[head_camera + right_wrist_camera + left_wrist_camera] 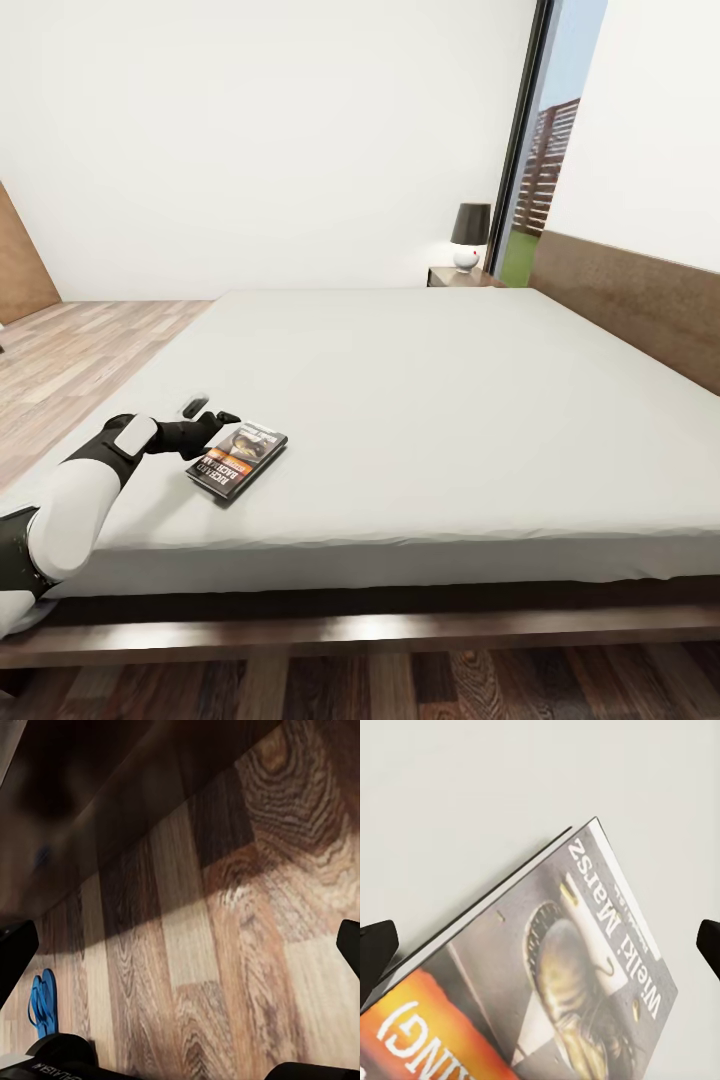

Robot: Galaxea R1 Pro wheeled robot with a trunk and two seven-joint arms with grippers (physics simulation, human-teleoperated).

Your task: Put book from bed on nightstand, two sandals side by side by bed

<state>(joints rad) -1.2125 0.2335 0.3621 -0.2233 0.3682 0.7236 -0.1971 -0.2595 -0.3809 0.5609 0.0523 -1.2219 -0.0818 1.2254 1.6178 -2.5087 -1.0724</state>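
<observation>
Head view: left gripper (pixel 212 410), fingers spread, at the book (pixel 237 458) on the bed (pixel 430 400), lower left. Right wrist view: right gripper (pixel 180 945) spread over floor (pixel 225 945); blue sandals (pixel 43 1001) lower left.

You had bright, even daylight from the window (pixel 545 150) over the pale mattress (pixel 430 400). The wrist view of the floor (pixel 225 967) was dim, with a soft shadow band, perhaps the bed frame's, blurred.
</observation>
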